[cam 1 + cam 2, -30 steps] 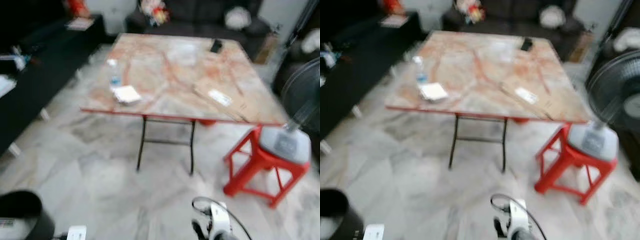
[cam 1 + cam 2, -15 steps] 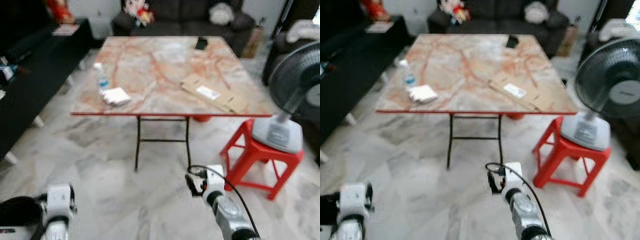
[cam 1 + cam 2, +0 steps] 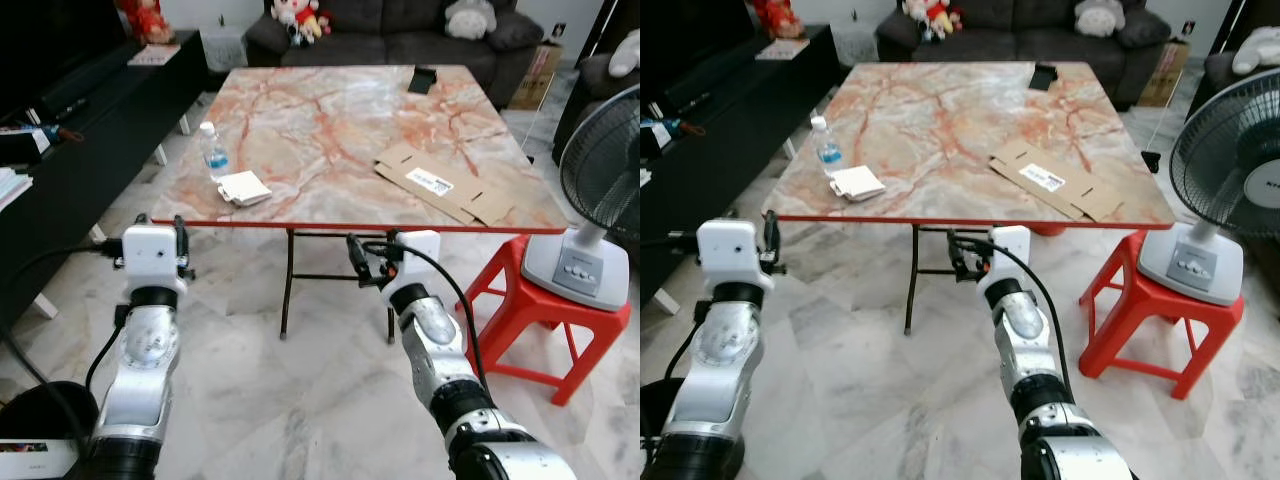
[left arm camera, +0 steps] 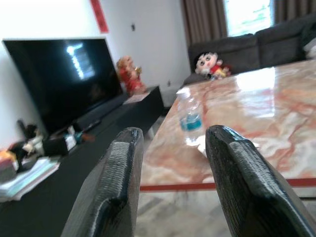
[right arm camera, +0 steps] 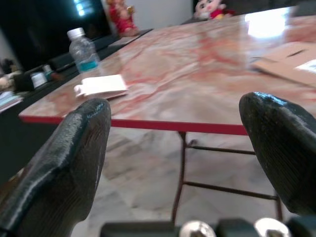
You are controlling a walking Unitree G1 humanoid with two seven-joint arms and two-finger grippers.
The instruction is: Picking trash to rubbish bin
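Both of your grippers are hanging open and empty in front of the table.

Your left gripper (image 4: 170, 187) is holding its two fingers apart with nothing between them, level with the near left edge of the marble table (image 3: 330, 140); your right gripper (image 5: 182, 163) is spread wider, also holding nothing, just short of the near edge by the table legs. The trash is lying on the tabletop: a small white packet (image 3: 244, 188) near the left front edge, a plastic water bottle (image 3: 212, 150) just behind it, and a flattened cardboard box (image 3: 445, 186) on the right side. A black rubbish bin (image 3: 45, 420) is sitting on the floor at your lower left. A fan (image 3: 598, 200) is standing on a red stool (image 3: 545, 310) to your right.
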